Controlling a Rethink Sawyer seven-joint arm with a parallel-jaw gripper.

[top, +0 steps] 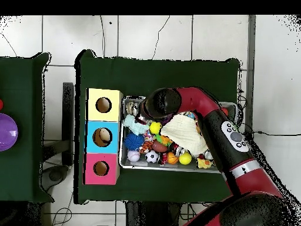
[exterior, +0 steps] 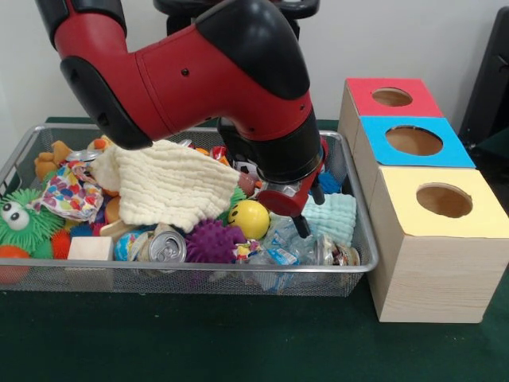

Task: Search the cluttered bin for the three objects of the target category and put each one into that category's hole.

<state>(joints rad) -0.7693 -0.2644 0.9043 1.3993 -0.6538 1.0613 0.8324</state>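
The wire mesh bin [exterior: 238,270] is full of toys and cloths; it also shows in the overhead view [top: 123,147]. Crumpled clear bluish bottles [exterior: 293,248] lie at its front right, near the box. How many there are I cannot tell. My gripper [exterior: 306,211] hangs from the red and black arm, low over the bin and just above and behind those bottles. It holds nothing that I can see. In the overhead view the arm's wrist [top: 156,105] covers the gripper and bottles. The blue-panelled hole [exterior: 413,141] is in the middle of the wooden box [top: 101,137].
A cream cloth [exterior: 167,187] drapes over the bin's middle. A yellow ball [exterior: 249,219], a purple spiky ball [exterior: 213,239], a silver can [exterior: 167,247] and a teal cloth [exterior: 332,216] surround the bottles. The red hole [exterior: 391,97] and yellow hole [exterior: 444,200] flank the blue one.
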